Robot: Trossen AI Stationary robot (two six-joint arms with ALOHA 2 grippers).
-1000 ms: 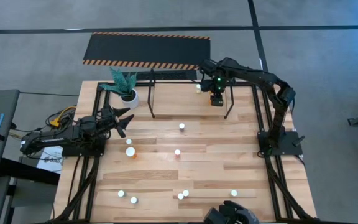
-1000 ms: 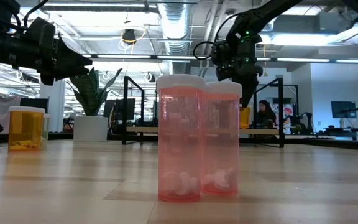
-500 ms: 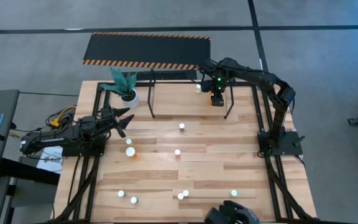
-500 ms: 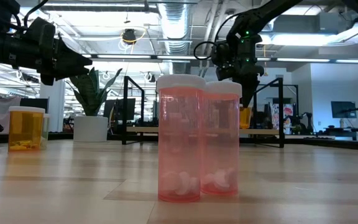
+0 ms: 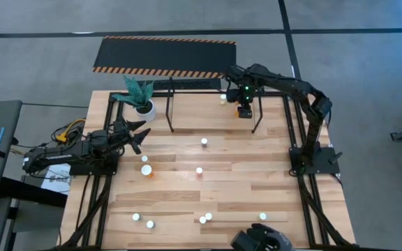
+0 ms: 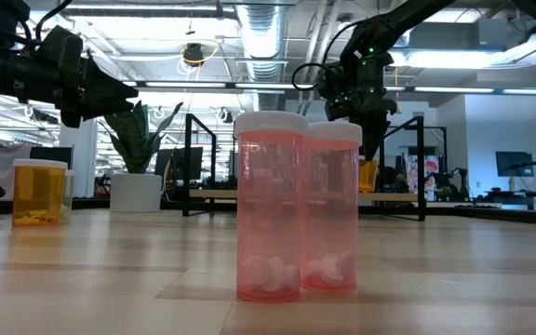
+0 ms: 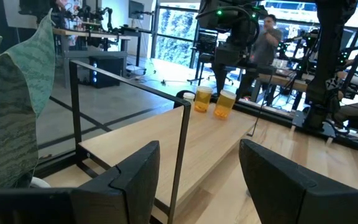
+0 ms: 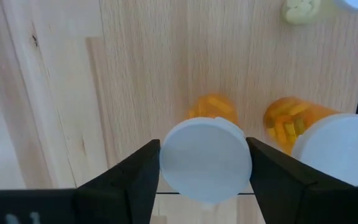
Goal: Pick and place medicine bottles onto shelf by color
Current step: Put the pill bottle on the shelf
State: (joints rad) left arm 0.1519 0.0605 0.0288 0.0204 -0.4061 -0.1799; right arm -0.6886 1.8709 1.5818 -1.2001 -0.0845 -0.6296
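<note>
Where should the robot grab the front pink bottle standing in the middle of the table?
Probably around the pink bottle's straight body just under the white cap, coming from above. It stands upright, and another pink bottle stands close behind, so the fingers should close on its free sides.

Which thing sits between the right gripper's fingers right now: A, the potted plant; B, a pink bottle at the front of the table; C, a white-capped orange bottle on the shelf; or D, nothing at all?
C: the right wrist view shows the right gripper with its fingers either side of a white-capped orange bottle standing on the shelf, beside a second orange bottle.
</note>
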